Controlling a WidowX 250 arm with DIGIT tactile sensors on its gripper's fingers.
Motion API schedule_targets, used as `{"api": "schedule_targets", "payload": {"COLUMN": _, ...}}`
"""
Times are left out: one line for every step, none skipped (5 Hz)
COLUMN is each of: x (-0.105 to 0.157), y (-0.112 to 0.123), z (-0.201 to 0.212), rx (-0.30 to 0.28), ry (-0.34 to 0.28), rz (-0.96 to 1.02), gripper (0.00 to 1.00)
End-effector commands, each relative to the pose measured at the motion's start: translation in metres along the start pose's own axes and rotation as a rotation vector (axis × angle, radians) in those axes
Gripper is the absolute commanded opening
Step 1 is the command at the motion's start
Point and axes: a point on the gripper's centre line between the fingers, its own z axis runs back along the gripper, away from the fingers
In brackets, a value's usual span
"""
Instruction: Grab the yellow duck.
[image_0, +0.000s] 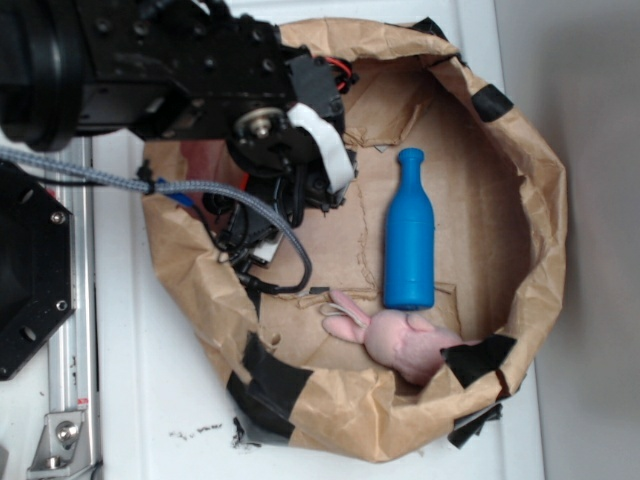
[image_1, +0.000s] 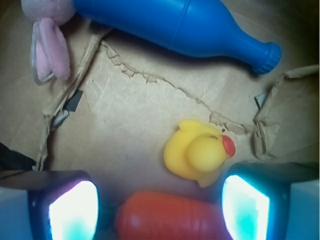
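Carrot (image_1: 167, 217) just beside yellow duck (image_1: 197, 152)

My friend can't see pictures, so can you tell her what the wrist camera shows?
A small yellow duck with a red beak sits on brown paper just ahead of the open pincer, nearer its right-hand pad. An orange carrot toy lies between the pads. A blue bottle lies across the top, with a pink plush bunny in the top left corner.

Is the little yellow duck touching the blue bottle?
Apart. The wrist view shows bare brown paper between the yellow duck and the blue bottle.
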Motion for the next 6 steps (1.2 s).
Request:
{"api": "schedule_targets", "payload": {"x": 0.014, "y": -0.018, "z": 0.005, "rx": -0.005, "ry": -0.024, "rz": -0.03, "gripper": 1.0}}
{"api": "schedule_targets", "payload": {"x": 0.018, "y": -0.017, "z": 0.0, "rx": 0.007, "ry": -0.043, "rz": -0.027, "gripper": 1.0}}
{"api": "schedule_targets", "payload": {"x": 0.023, "y": -0.012, "z": -0.004, "rx": 0.02, "ry": -0.049, "rz": -0.027, "gripper": 1.0}}
{"api": "schedule_targets", "payload": {"x": 0.023, "y": -0.009, "z": -0.007, "rx": 0.015, "ry": -0.042, "rz": -0.019, "gripper": 1.0}}
{"api": "schedule_targets", "payload": {"x": 0.021, "y": -0.012, "z": -0.009, "rx": 0.012, "ry": -0.03, "rz": -0.021, "gripper": 1.0}}
{"api": "schedule_targets", "payload": {"x": 0.017, "y": -0.01, "z": -0.013, "rx": 0.006, "ry": -0.025, "rz": -0.017, "gripper": 1.0}}
